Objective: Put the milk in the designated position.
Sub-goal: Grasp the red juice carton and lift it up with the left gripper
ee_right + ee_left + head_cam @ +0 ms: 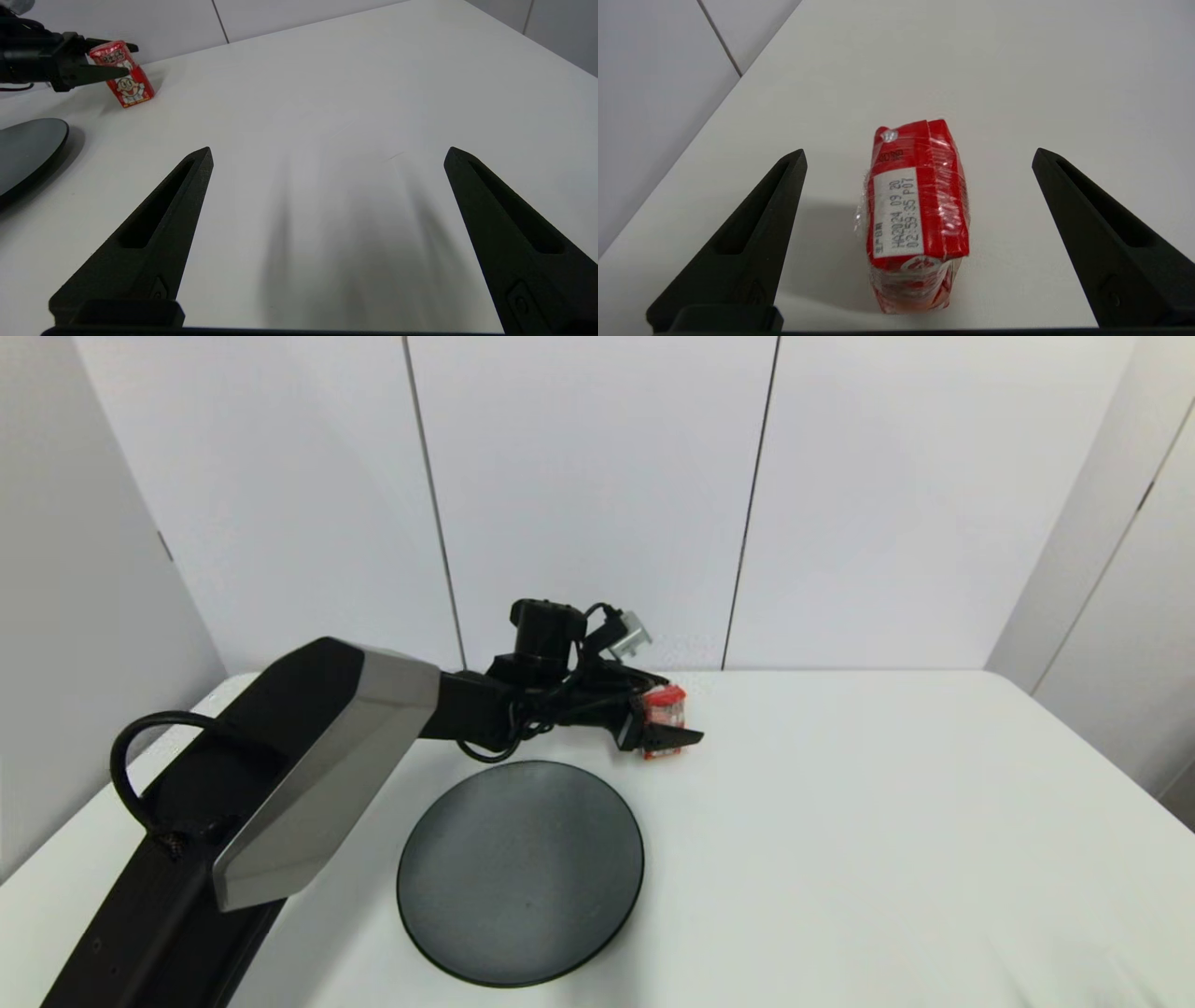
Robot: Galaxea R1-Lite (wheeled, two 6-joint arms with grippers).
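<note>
The milk point(667, 706), a small red carton with a white cartoon face, stands on the white table point(887, 821) just beyond the plate's far right side. My left gripper point(674, 728) reaches across to it and is open. In the left wrist view the milk point(920, 205) sits between the two fingers, with a clear gap on each side of the left gripper point(919, 150). The right wrist view shows the milk point(126, 81) far off. My right gripper point(329, 149) hangs open over bare tabletop, holding nothing. The designated position has no mark that I can pick out.
A round dark grey plate point(520, 873) lies on the table in front of the left arm, and its rim point(28, 149) also shows in the right wrist view. White wall panels point(597, 495) close off the back of the table.
</note>
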